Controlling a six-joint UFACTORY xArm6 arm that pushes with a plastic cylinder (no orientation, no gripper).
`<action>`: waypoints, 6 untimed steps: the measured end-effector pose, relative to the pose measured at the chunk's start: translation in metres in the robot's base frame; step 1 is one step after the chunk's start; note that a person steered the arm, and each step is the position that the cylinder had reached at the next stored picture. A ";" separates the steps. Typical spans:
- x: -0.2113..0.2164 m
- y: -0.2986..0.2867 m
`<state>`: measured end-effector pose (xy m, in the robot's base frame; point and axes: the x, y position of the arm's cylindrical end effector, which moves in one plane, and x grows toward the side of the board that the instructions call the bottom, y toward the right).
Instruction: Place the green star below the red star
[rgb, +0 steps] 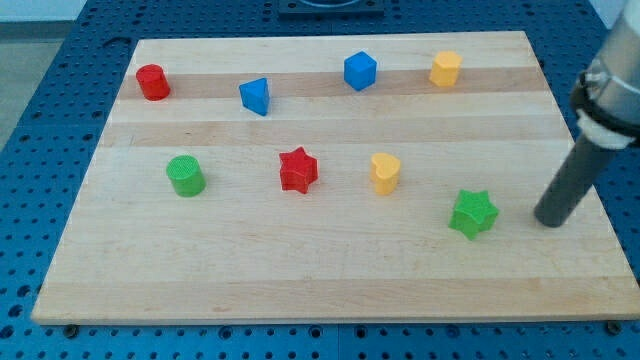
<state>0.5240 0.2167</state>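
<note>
The arm is mostly cut off at the view's right edge, so only a pale collar and the dark rod show. The blue perforated base (60, 120) under everything runs out of frame on all sides.

The tabletop (330, 275) is a light wooden board with a visible plank grain, and all of it fits in the shot. The end effector is just that straight dark rod, with nothing to open or close and nothing held. My tip (549, 221) sits on the wood near the right edge.

The green star (473, 213) is near the tip on its left, clearly apart from it, in the lower right part of the board. The red star (298, 170) is well off to the left of it and a bit higher, near the middle.

The blocks look like ribbed plastic. The green cylinder (185, 176) is at centre-left and the red cylinder (152, 82) is top left. The blue cube (360, 71) is top centre, with the blue block (256, 96) to its left, probably a wedge though it's hard to tell. There's a yellow block (446, 69) top right and another yellow block (385, 173) between the two stars, both with shapes too small to call.
</note>
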 end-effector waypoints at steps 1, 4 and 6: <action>-0.008 -0.080; -0.025 -0.189; 0.005 -0.209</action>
